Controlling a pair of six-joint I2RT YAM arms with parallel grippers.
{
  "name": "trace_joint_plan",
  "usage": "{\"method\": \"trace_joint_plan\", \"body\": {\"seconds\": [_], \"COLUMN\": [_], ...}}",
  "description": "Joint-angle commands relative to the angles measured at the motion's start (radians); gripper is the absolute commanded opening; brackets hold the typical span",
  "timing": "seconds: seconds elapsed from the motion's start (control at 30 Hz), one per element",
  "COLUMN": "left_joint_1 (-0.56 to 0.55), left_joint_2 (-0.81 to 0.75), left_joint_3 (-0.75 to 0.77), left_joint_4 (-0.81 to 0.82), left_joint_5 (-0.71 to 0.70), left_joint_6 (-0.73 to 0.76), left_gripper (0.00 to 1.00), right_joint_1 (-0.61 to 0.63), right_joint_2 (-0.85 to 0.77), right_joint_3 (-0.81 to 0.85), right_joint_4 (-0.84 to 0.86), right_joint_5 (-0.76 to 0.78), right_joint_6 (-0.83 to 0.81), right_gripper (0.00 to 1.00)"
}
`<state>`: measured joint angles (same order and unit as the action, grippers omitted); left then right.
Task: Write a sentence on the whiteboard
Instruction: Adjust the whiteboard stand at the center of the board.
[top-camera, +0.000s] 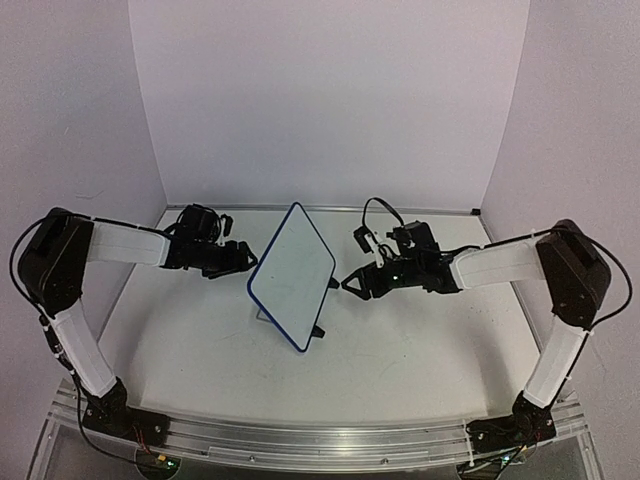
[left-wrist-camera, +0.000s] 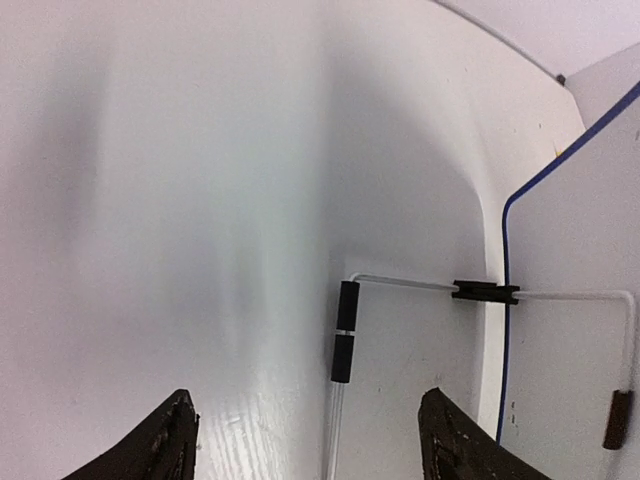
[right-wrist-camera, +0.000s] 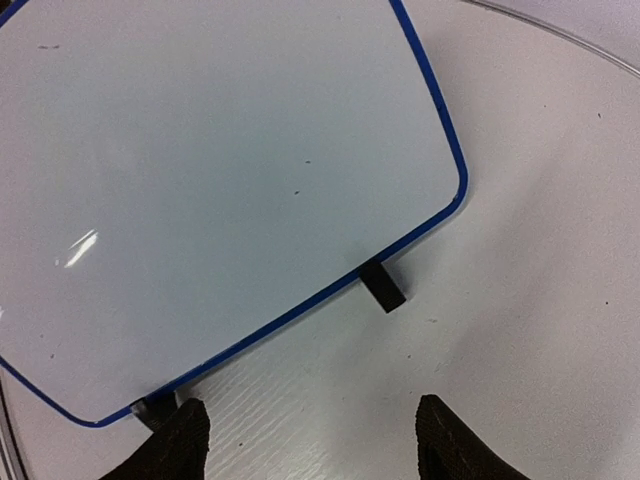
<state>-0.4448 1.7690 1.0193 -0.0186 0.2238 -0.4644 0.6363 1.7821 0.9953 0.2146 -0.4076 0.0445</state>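
The whiteboard stands tilted on the table between my two arms, white with a thin blue rim. Its face fills the right wrist view and looks blank apart from a few specks, so the sentence is not yet written. A black clip foot sits under the lower rim. My right gripper is open just in front of that rim, holding nothing. My left gripper is open behind the board, facing the wire stand and its black sleeve, apart from both.
White walls close in the table at the back and on both sides. A metal rail with both arm bases runs along the near edge. The board's second clip foot points toward the front of the table.
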Motion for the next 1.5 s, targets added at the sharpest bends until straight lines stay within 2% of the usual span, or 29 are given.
{"method": "trace_joint_plan", "body": {"seconds": [0.0, 0.23, 0.47, 0.67, 1.13, 1.3, 1.47], "left_joint_1": [0.054, 0.102, 0.136, 0.138, 0.141, 0.141, 0.143], "left_joint_2": [-0.152, -0.321, -0.404, -0.414, -0.416, -0.437, -0.451], "left_joint_3": [-0.085, -0.179, -0.215, -0.222, -0.222, -0.234, -0.241], "left_joint_4": [-0.012, -0.040, -0.071, -0.082, -0.115, -0.123, -0.136], "left_joint_5": [-0.085, -0.075, -0.066, -0.078, -0.072, -0.073, -0.073], "left_joint_6": [-0.109, -0.120, -0.110, -0.109, -0.096, -0.091, -0.083], "left_gripper": [0.78, 0.82, 0.83, 0.83, 0.81, 0.76, 0.76], "right_joint_1": [-0.029, -0.036, -0.036, -0.027, 0.004, 0.015, 0.023], "right_joint_2": [0.119, 0.256, 0.347, 0.400, 0.454, 0.463, 0.484], "right_joint_3": [0.115, 0.256, 0.356, 0.417, 0.472, 0.474, 0.501], "right_joint_4": [0.026, -0.065, -0.150, -0.187, -0.205, -0.206, -0.208], "right_joint_5": [-0.030, -0.024, -0.031, -0.046, -0.025, -0.009, 0.021], "right_joint_6": [-0.035, -0.133, -0.198, -0.225, -0.257, -0.265, -0.274], "right_gripper": [0.67, 0.64, 0.61, 0.60, 0.46, 0.40, 0.43]}}
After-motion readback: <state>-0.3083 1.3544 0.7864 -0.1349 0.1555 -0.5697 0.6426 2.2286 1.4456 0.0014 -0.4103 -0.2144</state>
